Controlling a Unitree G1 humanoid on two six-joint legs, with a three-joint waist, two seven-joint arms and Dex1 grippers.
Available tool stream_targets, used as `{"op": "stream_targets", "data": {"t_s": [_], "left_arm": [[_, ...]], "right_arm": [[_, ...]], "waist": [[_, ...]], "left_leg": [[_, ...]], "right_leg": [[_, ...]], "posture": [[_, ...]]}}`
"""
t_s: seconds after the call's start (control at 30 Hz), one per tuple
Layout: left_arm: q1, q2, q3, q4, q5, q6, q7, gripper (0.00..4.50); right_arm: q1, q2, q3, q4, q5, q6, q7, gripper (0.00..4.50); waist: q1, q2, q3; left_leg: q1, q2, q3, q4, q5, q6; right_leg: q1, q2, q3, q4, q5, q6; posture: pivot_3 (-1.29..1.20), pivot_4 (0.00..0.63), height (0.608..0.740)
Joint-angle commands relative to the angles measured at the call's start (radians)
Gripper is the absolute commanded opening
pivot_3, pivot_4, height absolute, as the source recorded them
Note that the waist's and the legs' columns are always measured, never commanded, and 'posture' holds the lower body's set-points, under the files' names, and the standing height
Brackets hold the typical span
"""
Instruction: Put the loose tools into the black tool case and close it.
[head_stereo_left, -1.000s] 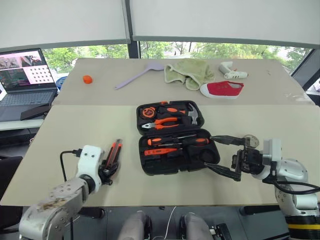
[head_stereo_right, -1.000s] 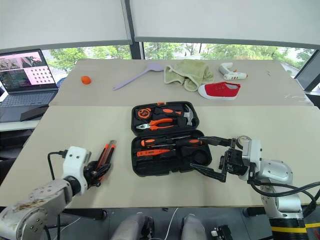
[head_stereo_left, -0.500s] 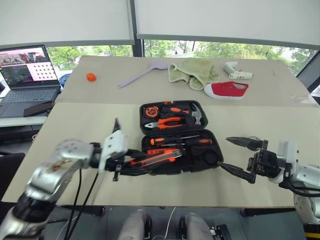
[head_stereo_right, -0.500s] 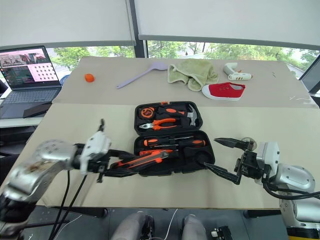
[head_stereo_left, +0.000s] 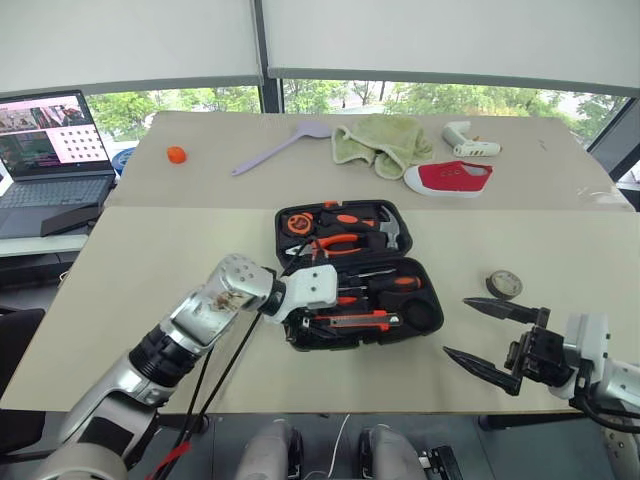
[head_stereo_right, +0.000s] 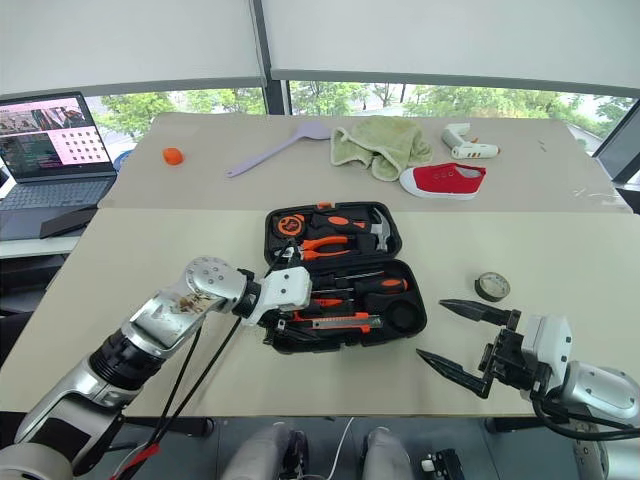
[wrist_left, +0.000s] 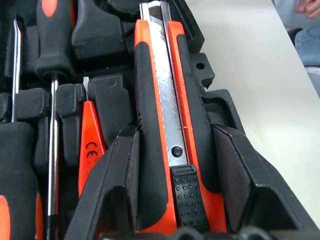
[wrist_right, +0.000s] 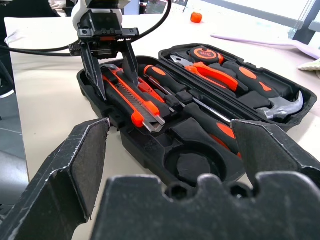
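A: Knife (wrist_left: 160, 125): where, and in what grip?

B: Lying lengthwise in the 6 o'clock half of the open case (head_stereo_left: 279, 225), along the front recess. Left gripper (wrist_left: 174, 131) closed narrow around the body, one finger on each long side. Hard to say whether seated fully or just resting on the recess edges.

A: Handling?

B: Probably light and stiff, with a rubbery shell, so little slip. Metal blade rail bare along the top, better left untouched. Best held across the flanks at mid-body, as now, clear of the ribbed slider.

A: Tape (head_stereo_left: 503, 284)?

B: Flat on the table at 3 o'clock from the case, well apart from it. Likely light, stiff enough, a little springy. Worth pinching across the rim, or one finger through the hole. Round recess at the case's 4 o'clock corner looks free.

A: Right gripper (head_stereo_left: 458, 326)?

B: Spread wide, holding nothing, at 4 o'clock from the case, tape at 12 o'clock of it.

A: Anything obscured?

B: Slim orange driver partly tucked beside the knife. Case latches not discernible.
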Motion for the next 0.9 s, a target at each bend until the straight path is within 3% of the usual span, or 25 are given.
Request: {"op": "stream_targets", "data": {"t_s": [0.03,0.13,0.2,0.37,0.53,0.63,0.9], "left_arm": [[0.011,-0.004,-0.01,-0.026,0.021,0.079,0.029,1.69],[0.024,-0.028,-0.005,-0.043,0.008,0.129,0.056,1.69],[0.027,-0.042,-0.004,-0.046,0.01,0.125,0.068,2.69],[0.043,-0.09,0.081,-0.056,-0.034,0.077,0.108,4.1],[0.088,-0.087,0.192,-0.067,-0.103,-0.052,0.077,4.1],[0.106,-0.078,0.212,-0.048,-0.109,-0.104,0.062,3.42],[0.144,-0.119,0.156,0.018,-0.086,-0.15,0.061,0.45]], "right_arm": [[0.006,0.005,-0.034,-0.028,0.0,-0.034,-0.014,4.5],[0.01,0.004,-0.034,-0.026,0.002,-0.039,-0.017,4.5],[0.01,0.005,-0.031,-0.026,0.001,-0.04,-0.02,4.5],[0.006,0.006,-0.02,-0.025,0.002,-0.038,-0.021,4.5],[0.003,0.005,-0.017,-0.017,0.003,-0.036,-0.017,4.5],[0.001,0.005,-0.016,-0.013,0.002,-0.036,-0.016,4.5],[-0.003,0.011,-0.007,-0.017,-0.007,-0.03,-0.032,4.5]], "waist": [[0.0,0.0,0.0],[0.0,0.0,0.0],[0.003,0.001,0.0],[0.009,0.001,0.0],[0.001,0.0,0.0],[-0.001,0.0,0.0],[0.004,0.0,0.0]], "left_leg": [[0.0,0.0,0.0,0.0,0.0,0.0],[0.001,0.0,-0.001,0.0,-0.002,0.004],[0.001,0.0,-0.001,0.0,-0.002,0.004],[0.0,0.0,-0.003,0.004,-0.002,0.004],[-0.001,0.0,-0.002,0.004,-0.001,0.002],[0.0,0.0,-0.002,0.003,0.0,0.001],[-0.001,0.0,-0.002,0.004,-0.001,0.002]], "right_leg": [[0.0,0.0,0.0,0.0,0.0,0.0],[0.001,0.0,0.0,0.001,0.0,0.0],[0.001,0.0,0.0,0.001,0.0,0.0],[0.002,-0.001,0.0,0.001,0.0,0.0],[0.001,-0.001,0.001,0.001,0.0,0.0],[0.001,-0.001,0.001,0.001,0.0,0.0],[0.001,-0.001,0.001,0.0,0.0,0.0]], "posture": [[0.0,0.15,0.74],[0.0,0.15,0.74],[0.0,0.15,0.74],[0.0,0.15,0.74],[0.0,0.15,0.74],[0.0,0.15,0.74],[0.0,0.15,0.74]]}}
